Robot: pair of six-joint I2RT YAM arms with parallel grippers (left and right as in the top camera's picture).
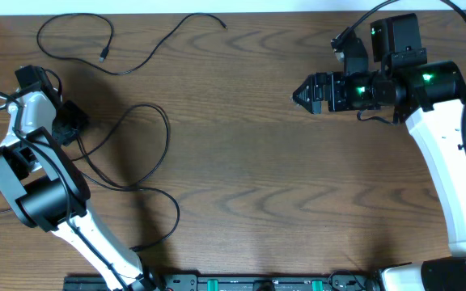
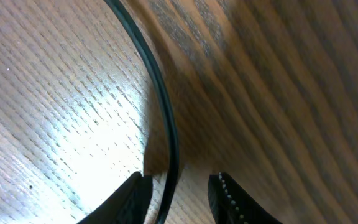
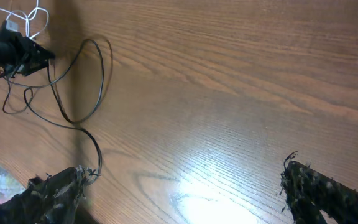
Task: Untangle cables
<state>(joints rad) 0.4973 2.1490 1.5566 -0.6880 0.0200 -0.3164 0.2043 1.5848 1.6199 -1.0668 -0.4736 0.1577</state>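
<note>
Thin black cable (image 2: 171, 143) runs between left fingers (image 2: 232, 199), seemingly unclamped; right fingers (image 3: 328, 193) wide apart

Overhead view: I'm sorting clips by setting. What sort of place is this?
Probably a robotics lab bench: a wood-grain table, a left arm and right arm standing at its front edge, and thin black cables lying loose.

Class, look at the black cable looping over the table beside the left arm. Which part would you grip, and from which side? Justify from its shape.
Grip the plain run of the black cable lying flat between the left gripper fingers, coming straight down from above. There it is a single strand with nothing crossing it, and the jaws straddle it crosswise, so they would likely close squarely.
</note>
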